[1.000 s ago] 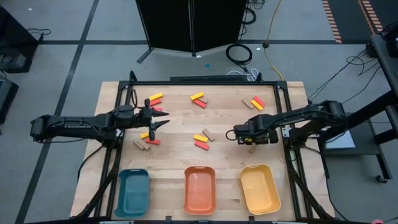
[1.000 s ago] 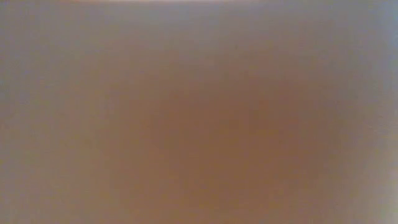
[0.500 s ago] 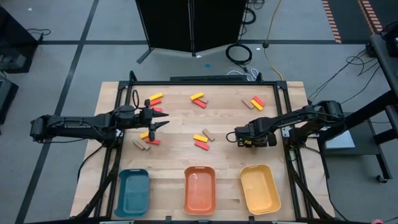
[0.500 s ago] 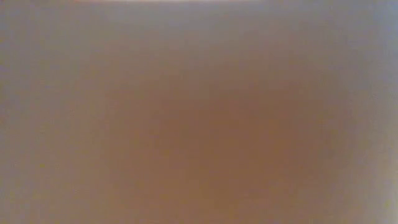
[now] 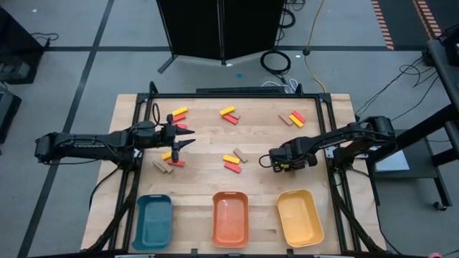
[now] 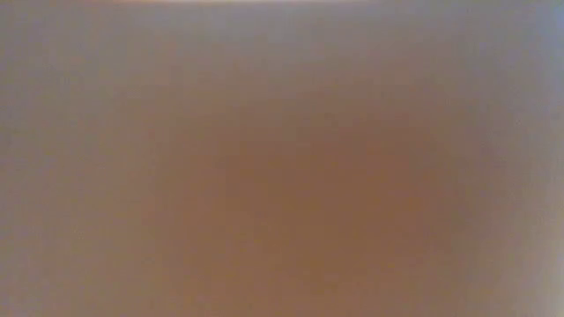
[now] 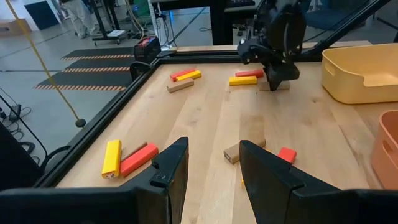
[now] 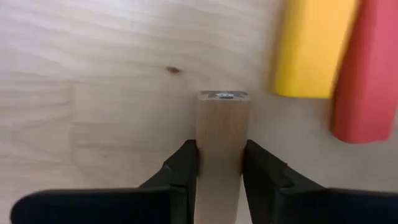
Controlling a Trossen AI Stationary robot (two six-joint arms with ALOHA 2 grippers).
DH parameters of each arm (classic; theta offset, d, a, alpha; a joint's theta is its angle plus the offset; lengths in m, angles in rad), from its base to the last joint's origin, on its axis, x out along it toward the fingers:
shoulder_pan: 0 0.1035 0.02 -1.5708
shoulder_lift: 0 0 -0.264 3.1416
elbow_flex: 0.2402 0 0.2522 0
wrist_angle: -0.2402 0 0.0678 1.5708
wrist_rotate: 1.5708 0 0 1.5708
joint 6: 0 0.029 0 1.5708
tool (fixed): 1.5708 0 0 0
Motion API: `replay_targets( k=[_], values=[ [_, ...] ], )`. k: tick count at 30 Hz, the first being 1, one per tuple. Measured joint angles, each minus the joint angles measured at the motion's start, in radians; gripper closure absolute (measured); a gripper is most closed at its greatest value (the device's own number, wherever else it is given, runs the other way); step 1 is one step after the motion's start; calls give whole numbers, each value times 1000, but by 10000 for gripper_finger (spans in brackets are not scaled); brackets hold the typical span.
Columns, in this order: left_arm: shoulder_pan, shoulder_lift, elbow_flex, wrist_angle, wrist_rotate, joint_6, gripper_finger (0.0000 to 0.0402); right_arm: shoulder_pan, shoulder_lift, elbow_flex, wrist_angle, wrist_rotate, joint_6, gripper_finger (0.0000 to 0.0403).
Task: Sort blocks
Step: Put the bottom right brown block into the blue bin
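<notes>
My right gripper (image 5: 281, 163) points down at the table's right middle, shut on a tan block (image 8: 222, 124) that lies flat on the wood. A yellow block (image 8: 311, 50) and a red block (image 8: 367, 74) lie close beside it. My left gripper (image 5: 190, 138) hangs open above the table's left part, with nothing between its fingers (image 7: 214, 155). Other red, yellow and tan blocks lie in small groups, for instance at the far middle (image 5: 229, 113) and the centre (image 5: 233, 162). The low view shows only blur. My right gripper pinches the tan block's two long sides (image 8: 204, 146) between its two fingers (image 8: 183, 168), back from the block's visible end (image 8: 222, 96). The fingers come from above, pointing down, and lie across the block. The block rests flat on the table.
Three trays stand along the near edge: blue (image 5: 153, 221), orange (image 5: 230, 218) and yellow (image 5: 300, 217). Block groups also lie at the far left (image 5: 178, 115), far right (image 5: 292, 118) and left middle (image 5: 169, 162). A black frame (image 5: 215, 93) rims the table.
My right gripper has sunk toward the table and rolled a little, coming down over the tan block, which it now covers in the high view. The blocks have stayed where they were.
</notes>
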Motion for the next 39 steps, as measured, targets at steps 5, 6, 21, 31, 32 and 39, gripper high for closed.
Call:
replay_targets(
  k=[5,6,21,31,32,39],
  values=[
    [0,-1,0,1,-7,0,261,2,-3,112,27,50,-118,328],
    [0,-2,0,1,-9,0,261,2,-2,133,28,64,-150,328],
    [0,-304,-2,-141,-113,9,261,16,25,323,820,169,-898,328],
    [2,-530,-77,-150,-251,2,261,32,319,373,1420,-189,-1361,328],
    [2,-544,-82,-151,-255,2,261,36,355,405,1420,-205,-1412,328],
    [2,-578,-92,-153,-258,1,261,55,596,758,1208,-296,-1706,328]
  ],
)
